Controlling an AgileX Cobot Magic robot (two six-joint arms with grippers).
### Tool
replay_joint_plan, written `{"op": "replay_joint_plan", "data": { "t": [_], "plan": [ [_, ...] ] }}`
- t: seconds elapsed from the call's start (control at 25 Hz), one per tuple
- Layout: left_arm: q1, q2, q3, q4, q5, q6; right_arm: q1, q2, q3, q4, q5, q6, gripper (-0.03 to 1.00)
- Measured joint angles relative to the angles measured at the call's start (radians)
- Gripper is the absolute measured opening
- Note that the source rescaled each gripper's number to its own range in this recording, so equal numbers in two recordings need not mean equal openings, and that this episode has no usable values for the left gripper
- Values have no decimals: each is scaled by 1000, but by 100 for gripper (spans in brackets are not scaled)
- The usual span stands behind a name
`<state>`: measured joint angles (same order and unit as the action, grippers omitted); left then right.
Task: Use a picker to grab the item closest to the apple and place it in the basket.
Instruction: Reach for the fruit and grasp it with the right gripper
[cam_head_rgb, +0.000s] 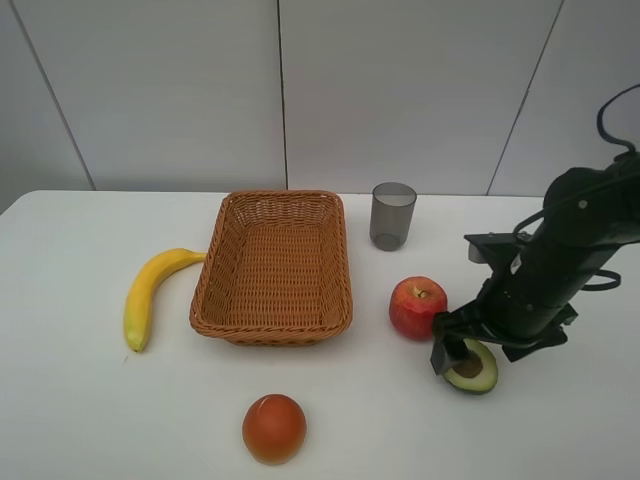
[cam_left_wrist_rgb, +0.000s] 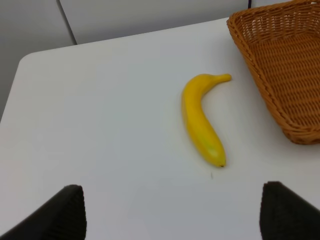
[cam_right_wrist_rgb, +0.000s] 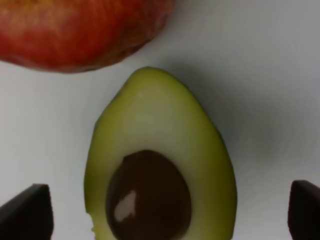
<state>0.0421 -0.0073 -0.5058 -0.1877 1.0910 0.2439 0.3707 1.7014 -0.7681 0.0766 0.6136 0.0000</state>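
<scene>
The avocado (cam_head_rgb: 472, 368) half lies flat on the table (cam_head_rgb: 80, 400), cut side up, with its brown pit (cam_right_wrist_rgb: 148, 195) showing. It sits just beside the apple (cam_head_rgb: 417, 308), so it is the thing to pick. The basket (cam_head_rgb: 272, 335) is well apart from it, past the apple.

The right gripper (cam_right_wrist_rgb: 165, 212) hangs low over the avocado. Its jaws are wide open, with one finger (cam_right_wrist_rgb: 27, 212) on each side of the fat end, and it holds nothing. The left gripper (cam_left_wrist_rgb: 175, 215) is wide open too, with nothing in it, well back from the banana (cam_left_wrist_rgb: 200, 117).

The avocado looks small and light. It looks smooth and may be slippery. Its sides slope in toward the pointy end, so a grip there could slide off. I think the best place to hold is across the fat part, by the pit, low down. If it is real, a hard squeeze could squash it, so a soft squeeze seems best. The apple is close, so a finger could bump it.
</scene>
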Motion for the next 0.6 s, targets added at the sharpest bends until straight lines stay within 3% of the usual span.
{"op": "replay_joint_plan", "data": {
  "t": [0.6],
  "plan": [
    [0,0,0,0,0,0,0,68,0,0,-35,0,99]
  ]
}}
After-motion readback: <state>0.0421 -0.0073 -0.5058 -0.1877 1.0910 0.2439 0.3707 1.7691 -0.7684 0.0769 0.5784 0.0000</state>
